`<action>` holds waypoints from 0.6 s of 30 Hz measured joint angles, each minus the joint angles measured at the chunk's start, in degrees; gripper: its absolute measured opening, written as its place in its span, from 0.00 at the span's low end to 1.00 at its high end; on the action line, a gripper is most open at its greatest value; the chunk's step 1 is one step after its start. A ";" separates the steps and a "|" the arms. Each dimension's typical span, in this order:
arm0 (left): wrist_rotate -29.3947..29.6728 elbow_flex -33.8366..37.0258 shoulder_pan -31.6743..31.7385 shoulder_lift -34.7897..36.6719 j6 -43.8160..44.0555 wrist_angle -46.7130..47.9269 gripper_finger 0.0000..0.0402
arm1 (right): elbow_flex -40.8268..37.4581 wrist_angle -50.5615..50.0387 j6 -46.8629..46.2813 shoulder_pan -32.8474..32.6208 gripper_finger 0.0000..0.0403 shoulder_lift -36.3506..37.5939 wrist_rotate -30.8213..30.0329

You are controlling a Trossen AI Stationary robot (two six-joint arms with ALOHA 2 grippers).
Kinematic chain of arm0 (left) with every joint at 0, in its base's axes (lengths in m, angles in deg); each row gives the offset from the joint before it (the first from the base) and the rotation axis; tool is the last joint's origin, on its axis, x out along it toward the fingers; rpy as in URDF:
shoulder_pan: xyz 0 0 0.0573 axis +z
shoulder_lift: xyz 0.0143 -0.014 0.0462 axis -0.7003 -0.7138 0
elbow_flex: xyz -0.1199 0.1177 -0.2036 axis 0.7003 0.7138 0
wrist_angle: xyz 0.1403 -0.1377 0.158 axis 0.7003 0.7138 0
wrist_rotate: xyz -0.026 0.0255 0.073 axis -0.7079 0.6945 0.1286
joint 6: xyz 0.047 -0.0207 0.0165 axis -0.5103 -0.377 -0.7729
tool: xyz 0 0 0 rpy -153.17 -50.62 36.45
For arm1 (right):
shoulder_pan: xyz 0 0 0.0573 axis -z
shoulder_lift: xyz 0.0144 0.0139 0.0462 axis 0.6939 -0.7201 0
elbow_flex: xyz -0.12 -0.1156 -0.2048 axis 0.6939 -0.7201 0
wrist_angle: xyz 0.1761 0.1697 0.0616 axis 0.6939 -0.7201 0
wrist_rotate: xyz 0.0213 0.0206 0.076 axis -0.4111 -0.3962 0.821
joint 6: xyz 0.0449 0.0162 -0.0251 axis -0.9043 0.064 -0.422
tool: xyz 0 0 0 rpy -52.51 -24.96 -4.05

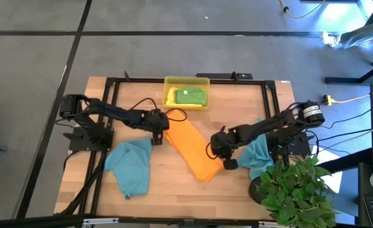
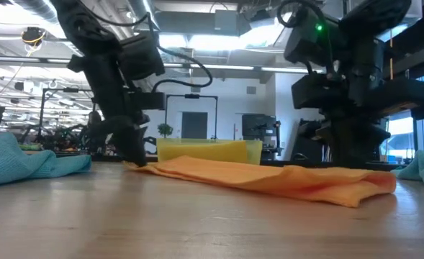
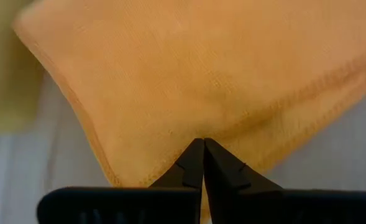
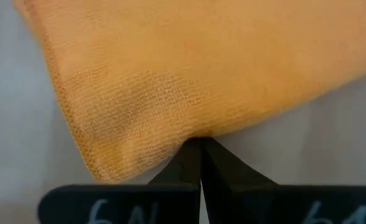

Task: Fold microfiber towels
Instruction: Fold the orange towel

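An orange towel (image 1: 189, 149), folded into a long strip, lies flat on the table, slanting from the far middle toward the near right. My left gripper (image 1: 156, 138) is shut at its far left end. My right gripper (image 1: 216, 152) is shut at its near right end. One teal towel (image 1: 130, 166) lies crumpled at the near left, and another (image 1: 259, 155) lies at the right under my right arm. A green towel (image 1: 189, 95) lies in the yellow tray (image 1: 168, 82) at the far edge. My left gripper pinches the orange towel near a corner of its far left end (image 3: 192, 127) with its fingertips. It comes slanting down from the table's left. Stitched hems (image 3: 332, 81) show several layers here. The towel lies on the table. My right gripper has its shut fingertips at a long edge of the orange towel (image 4: 195, 127), near the near right end. It comes slanting down from the table's right. The edge dents in at the tips. The towel rests flat on the table.
A potted plant (image 1: 294, 190) stands at the near right corner. A black frame (image 1: 110, 88) runs round the table's edges. Bare wood (image 1: 173, 190) lies between the left teal towel and the orange towel.
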 joint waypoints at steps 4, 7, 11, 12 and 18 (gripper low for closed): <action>0.03 -0.02 0.66 -0.50 -2.28 -4.29 0.04 | 0.32 4.71 -0.57 -1.84 0.01 -0.56 5.97; -0.01 -0.05 0.72 -0.46 -3.58 -6.20 0.05 | 0.35 9.84 -0.57 -3.19 0.01 -0.39 9.92; -0.10 -0.83 0.58 -0.46 -4.93 -6.27 0.06 | 0.38 16.48 -0.34 -5.09 0.01 -1.37 9.59; -0.23 -1.05 0.43 -0.46 -5.00 -6.25 0.06 | 0.60 17.93 -0.31 -5.42 0.01 -1.84 9.69; -2.32 -4.70 -2.08 0.53 -6.07 -2.66 0.07 | 3.48 16.08 3.74 -6.01 0.02 -3.99 7.42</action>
